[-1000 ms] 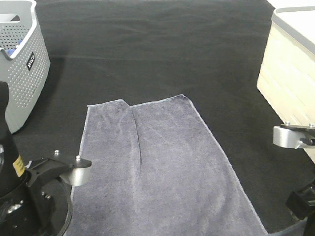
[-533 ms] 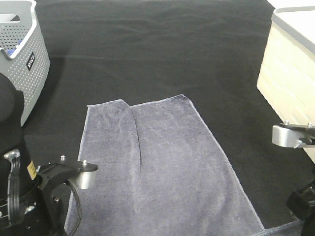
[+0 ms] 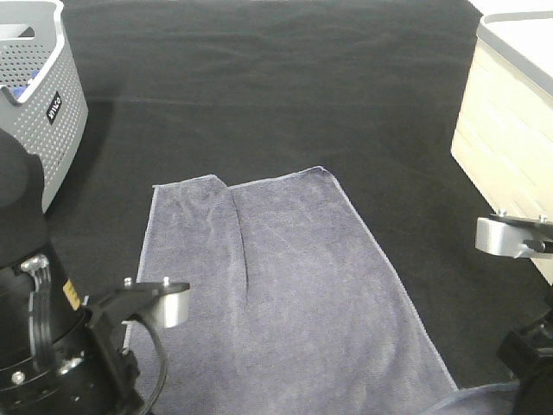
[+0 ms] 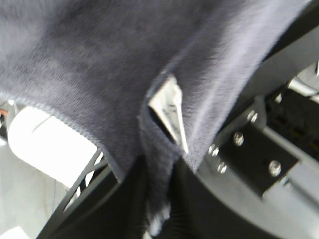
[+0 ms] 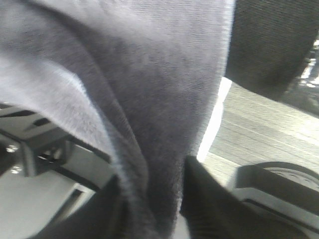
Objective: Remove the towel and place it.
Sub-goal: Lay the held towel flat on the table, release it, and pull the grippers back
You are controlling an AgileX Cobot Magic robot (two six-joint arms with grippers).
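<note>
With your left gripper (image 4: 157, 199) and right gripper (image 5: 149, 209) each clamped on the near edge of the towel (image 3: 276, 285), which lies spread on the black table cloth (image 3: 302, 104), raise both evenly so neither hem slips.

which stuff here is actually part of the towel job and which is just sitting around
Part of the job:
towel
left gripper, jaws shut on the towel
right gripper, jaws shut on the towel

Just lying about:
grey perforated basket
cream bin
black table cloth
The task names no drop spot, so the basket or the bin may yet matter.
</note>
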